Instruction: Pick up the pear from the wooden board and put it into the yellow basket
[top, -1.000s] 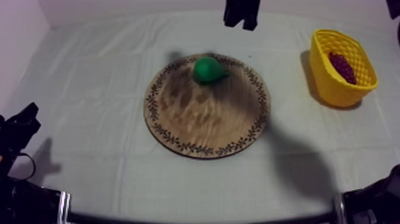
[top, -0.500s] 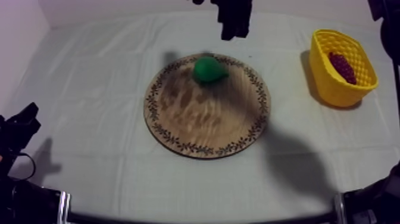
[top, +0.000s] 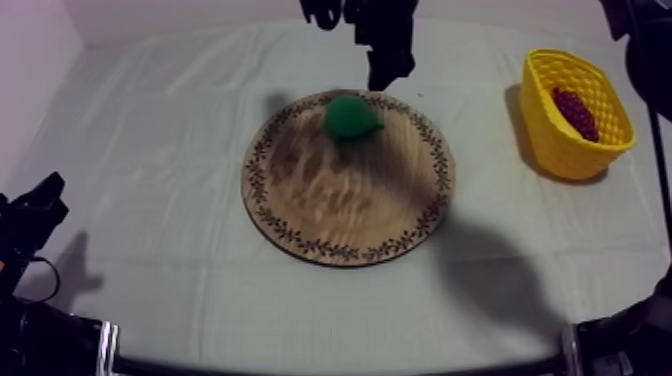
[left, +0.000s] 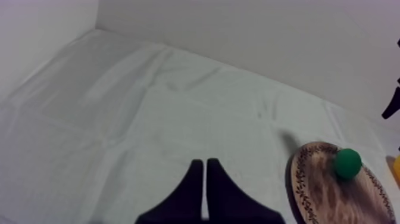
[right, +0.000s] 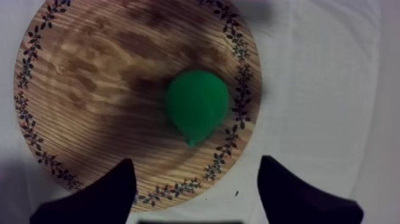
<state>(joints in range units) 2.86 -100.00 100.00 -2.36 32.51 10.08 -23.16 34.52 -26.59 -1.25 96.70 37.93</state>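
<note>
No legible text, labels, brands or numbers, wooden board (top: 340, 205) rim carries only a leaf pattern

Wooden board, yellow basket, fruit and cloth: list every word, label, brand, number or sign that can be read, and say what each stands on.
None: no word, number, label or brand can be read on anything here.
The wooden board bears only a leaf pattern round its rim, not lettering.
The yellow basket, the pear, the bunch of grapes and the cloth carry no markings.
</note>
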